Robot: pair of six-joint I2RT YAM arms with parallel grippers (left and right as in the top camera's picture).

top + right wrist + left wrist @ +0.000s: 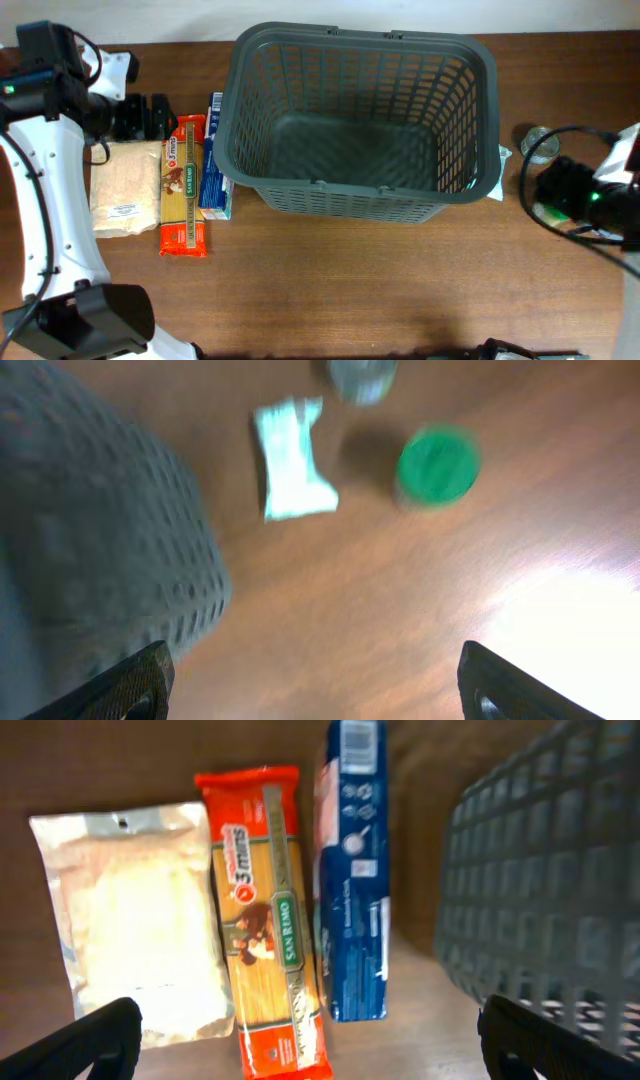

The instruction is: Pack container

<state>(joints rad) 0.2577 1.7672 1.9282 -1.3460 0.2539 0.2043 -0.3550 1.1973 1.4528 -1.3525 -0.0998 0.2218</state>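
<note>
The container, a large dark grey lattice basket [360,120], stands at the table's back centre, and I see nothing inside it. To its left lie a blue box [215,170], an orange spaghetti pack [183,185] and a white bag [125,190]. My left gripper [145,115] hovers open over their far ends; in the left wrist view the spaghetti pack [270,920], blue box [352,870] and white bag [140,950] lie below the left gripper [315,1050]. My right gripper [556,190] hangs open and empty to the right of the basket [90,530].
By the basket's right end lie a pale mint packet [293,460], a green-lidded round thing [437,463] and a clear glass item [362,378]. The mint packet [503,155] lies clear of the basket's corner. Bare brown table stretches in front of the basket.
</note>
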